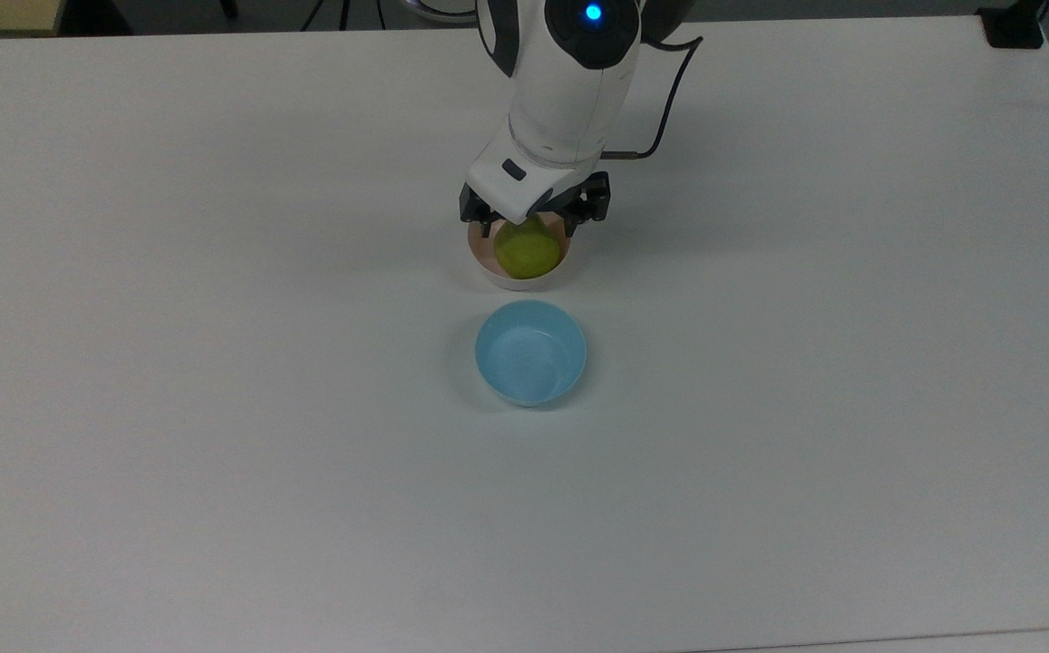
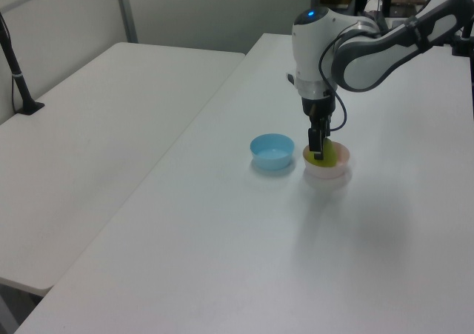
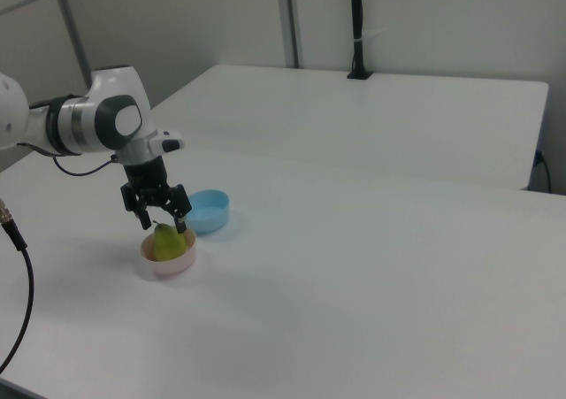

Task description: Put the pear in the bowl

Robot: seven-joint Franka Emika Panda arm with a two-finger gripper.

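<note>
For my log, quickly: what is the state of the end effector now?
End effector: open, fingers spread on either side of the pear, which sits in the pink bowl.

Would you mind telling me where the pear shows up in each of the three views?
Top view: pear upper centre, in the pink bowl.
Left view: pear right of centre, in that bowl.
Right view: pear at left, in that bowl.
Shared landmark: the blue bowl beside it.

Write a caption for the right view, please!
Open gripper over the pear sitting in the pink bowl, blue bowl beside it.
</note>
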